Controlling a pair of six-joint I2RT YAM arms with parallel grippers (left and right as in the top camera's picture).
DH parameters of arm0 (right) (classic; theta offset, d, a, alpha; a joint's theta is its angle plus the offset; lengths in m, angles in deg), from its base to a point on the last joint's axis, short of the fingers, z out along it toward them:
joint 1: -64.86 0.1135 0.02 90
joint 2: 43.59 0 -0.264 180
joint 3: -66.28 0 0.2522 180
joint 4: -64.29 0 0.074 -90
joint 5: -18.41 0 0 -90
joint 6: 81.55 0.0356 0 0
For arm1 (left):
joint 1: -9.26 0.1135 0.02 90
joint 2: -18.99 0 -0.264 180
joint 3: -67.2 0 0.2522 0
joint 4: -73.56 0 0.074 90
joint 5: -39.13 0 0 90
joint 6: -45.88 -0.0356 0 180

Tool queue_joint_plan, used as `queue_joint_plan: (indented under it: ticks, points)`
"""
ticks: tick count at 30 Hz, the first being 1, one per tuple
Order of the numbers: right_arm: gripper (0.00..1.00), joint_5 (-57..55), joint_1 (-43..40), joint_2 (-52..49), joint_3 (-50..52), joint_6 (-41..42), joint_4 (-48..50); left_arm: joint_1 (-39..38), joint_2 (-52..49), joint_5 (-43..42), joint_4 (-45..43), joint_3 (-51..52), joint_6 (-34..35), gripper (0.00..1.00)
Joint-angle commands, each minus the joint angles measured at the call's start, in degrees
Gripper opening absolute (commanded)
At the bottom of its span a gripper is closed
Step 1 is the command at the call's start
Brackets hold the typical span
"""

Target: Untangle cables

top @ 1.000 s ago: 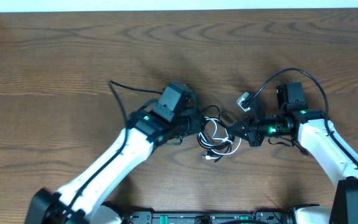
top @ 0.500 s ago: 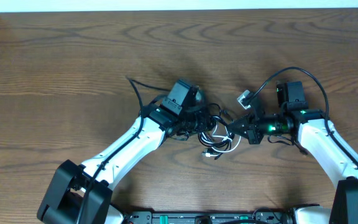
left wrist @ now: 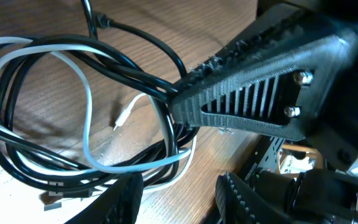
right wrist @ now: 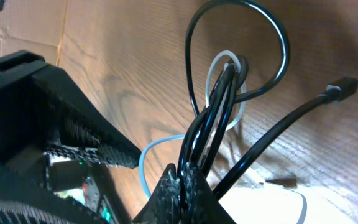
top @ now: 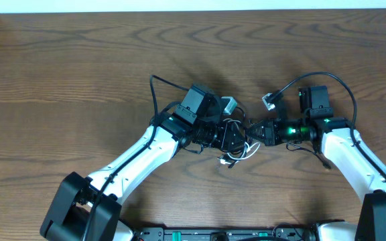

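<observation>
Right fingers (right wrist: 178, 198) pinched on glossy black cable (right wrist: 210, 121) loops, left fingers (left wrist: 124, 198) parted beside thin white cable (left wrist: 89, 118), woodgrain table (top: 79, 67).

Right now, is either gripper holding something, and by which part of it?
The right gripper is shut on the black cable, pinching several of its strands bunched together in the tangle. The left gripper stands open and holds nothing.

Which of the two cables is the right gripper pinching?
The black cable: several strands bunched in the shut right gripper; the white cable loops past outside the fingers.
</observation>
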Motion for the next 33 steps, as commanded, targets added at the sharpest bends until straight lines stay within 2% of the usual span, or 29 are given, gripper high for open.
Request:
queue_joint_plan:
  ticks: [1,12,25,26,28,29,33]
  points:
    - [0.01,3.0,0.3,0.9,-0.6,5.5,0.2,-0.2,0.0,-1.3,-0.2,-0.1,-3.0,0.43]
    - [0.01,2.5,0.3,0.9,-0.6,8.7,0.2,-3.0,-0.1,9.9,-3.1,1.0,-2.9,0.44]
    - [0.01,2.3,0.2,0.8,-0.5,10.0,0.2,-4.0,-7.7,8.3,-5.2,1.0,-2.9,0.43]
    - [0.01,2.3,0.3,0.8,-0.5,10.0,0.2,-4.0,-8.2,8.3,-5.2,1.0,-2.9,0.37]
    - [0.01,2.3,0.3,0.8,-0.5,10.0,0.2,-4.0,-8.6,8.3,-5.2,1.0,-2.9,0.13]
    - [0.01,2.2,0.3,0.8,-0.5,10.0,0.2,-4.0,-8.6,8.3,-5.2,1.0,-2.9,0.08]
    - [0.01,2.2,0.3,0.8,-0.5,9.9,0.2,-3.7,-8.5,8.1,-5.4,0.9,-2.9,0.08]
